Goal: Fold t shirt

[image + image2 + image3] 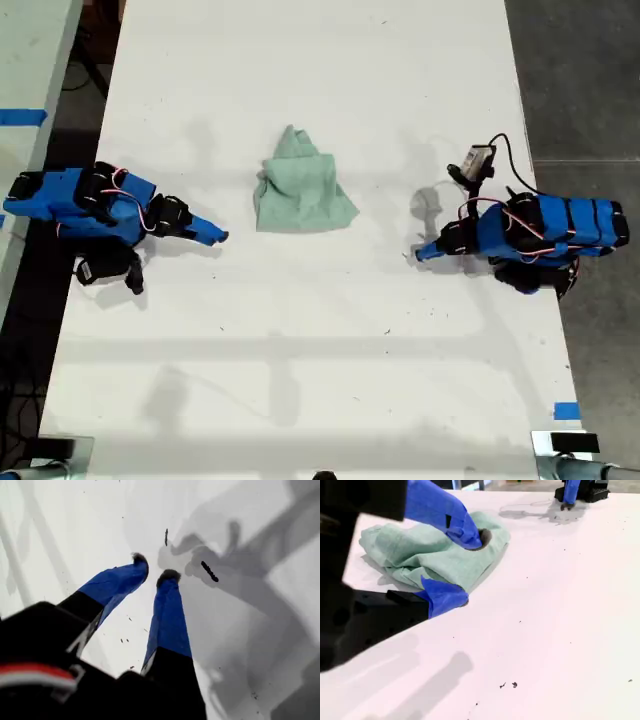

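Shirt bundled on the table, both grippers off it.
The wrinkled mint shirt lies in a heap between the two arms, touching neither. My second gripper sits just short of the shirt, jaws partly open and holding nothing; the cloth shows through the gap, a little beyond the tips. My first gripper points down at bare table on the shirt's far side, well apart from it, jaws parted by a narrow gap and empty.
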